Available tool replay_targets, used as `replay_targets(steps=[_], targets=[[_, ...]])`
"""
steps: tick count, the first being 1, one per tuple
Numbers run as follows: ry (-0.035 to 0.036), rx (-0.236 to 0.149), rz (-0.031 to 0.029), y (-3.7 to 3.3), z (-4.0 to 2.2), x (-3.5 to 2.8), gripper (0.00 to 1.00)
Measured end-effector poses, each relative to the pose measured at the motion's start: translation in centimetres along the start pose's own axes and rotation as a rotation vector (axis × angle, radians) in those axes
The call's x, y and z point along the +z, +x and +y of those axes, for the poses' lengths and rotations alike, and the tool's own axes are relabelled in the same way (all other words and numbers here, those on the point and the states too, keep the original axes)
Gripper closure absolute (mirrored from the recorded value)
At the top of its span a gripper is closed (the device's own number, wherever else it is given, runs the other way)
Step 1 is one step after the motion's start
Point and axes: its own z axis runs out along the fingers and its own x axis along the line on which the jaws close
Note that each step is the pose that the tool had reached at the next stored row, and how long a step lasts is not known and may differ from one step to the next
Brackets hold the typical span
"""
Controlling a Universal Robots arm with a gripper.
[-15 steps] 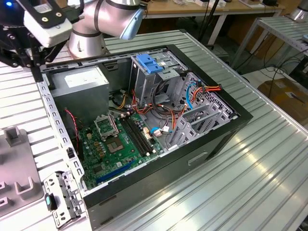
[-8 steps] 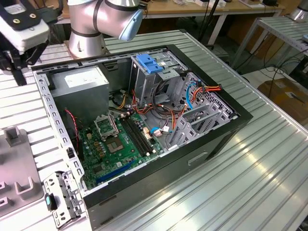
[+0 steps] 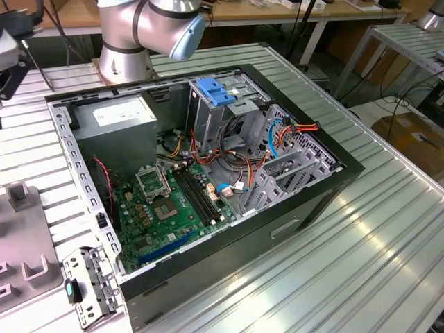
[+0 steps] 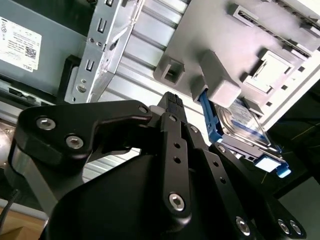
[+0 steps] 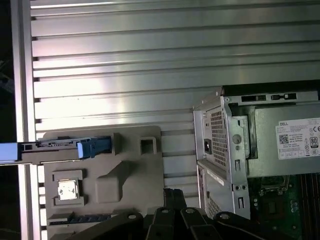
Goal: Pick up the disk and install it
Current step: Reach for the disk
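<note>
On your ribbed desk (image 5: 125, 75), the disk (image 5: 65, 148) stands edgewise, lengthwise along the grey fixture's (image 5: 130, 172) rim, just beyond the gripper (image 4: 172, 102); the gripper is fully closed.

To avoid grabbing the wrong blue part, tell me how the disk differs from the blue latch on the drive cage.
The disk stands on edge in the grey fixture outside the computer case; the blue latch lies flat atop the drive cage inside it. The disk is grey metal in a blue frame; the latch is blue throughout. Both carry bright blue plastic.
</note>
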Motion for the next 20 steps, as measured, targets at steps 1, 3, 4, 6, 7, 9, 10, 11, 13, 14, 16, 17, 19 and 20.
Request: replay_targets(steps=[1,3,4,6,7,9,10,11,13,14,16,17,19,20], targets=[[-0.0001,0.0,0.0,0.42,-0.03,-0.01,0.89],[0.0,0.0,0.0001,1.49,-0.1,-0.04,0.89],[-0.0001,0.0,0.0001,1.87,-0.13,-0.05,0.89],[-0.0003,0.0,0.0,3.14,-0.22,-0.07,0.89],[-0.0003,0.0,0.0,3.84,-0.27,-0.09,0.89],[-0.0005,0.0,-0.0001,4.62,-0.33,-0.1,0.89],[-0.0005,0.0,0.0001,5.34,-0.38,-0.13,0.89],[-0.0007,0.0,0.0,6.41,-0.45,-0.14,0.89],[-0.0008,0.0,0.0003,7.34,-0.51,-0.17,0.89],[-0.0009,0.0,0.0002,7.73,-0.54,-0.17,0.89],[-0.0009,0.0,0.0003,8.97,-0.59,-0.19,0.89],[-0.001,0.0,0.0004,9.53,-0.59,-0.2,0.89],[-0.001,0.0,0.0005,9.87,-0.57,-0.2,0.89],[-0.001,0.0,0.0005,9.87,-0.57,-0.2,0.89]])
